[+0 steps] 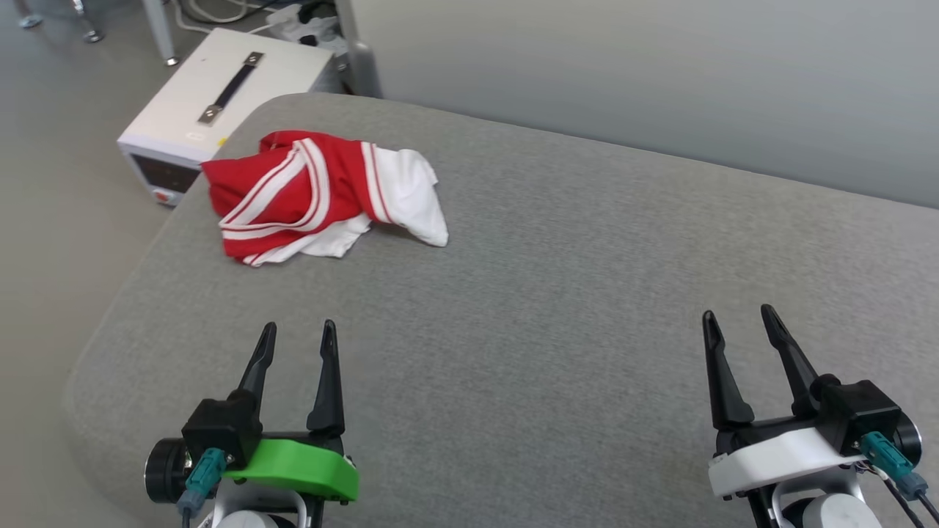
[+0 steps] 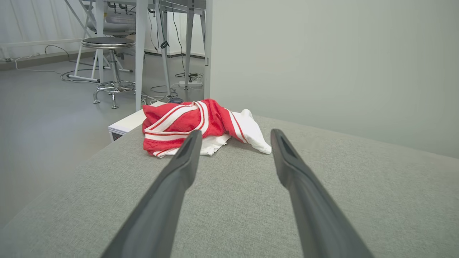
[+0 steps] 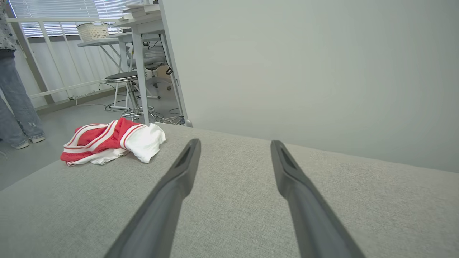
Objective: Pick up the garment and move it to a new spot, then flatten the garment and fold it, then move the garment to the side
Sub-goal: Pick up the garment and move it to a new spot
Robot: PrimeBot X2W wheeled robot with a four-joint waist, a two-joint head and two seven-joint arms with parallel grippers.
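The dark-fingered left gripper [image 1: 298,326] and right gripper [image 1: 738,314] hang spread and empty (near edge) over the grey fabric table [image 1: 550,293], whose far-left corner holds the crumpled red-and-white jersey garment [image 1: 323,194], ahead of the left gripper.

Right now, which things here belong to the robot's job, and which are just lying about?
For the job: garment, crumpled on the grey table; left fingers and right fingers, both open, empty.
Lying about: white box with a handle; stool; floor cables; a person's legs.
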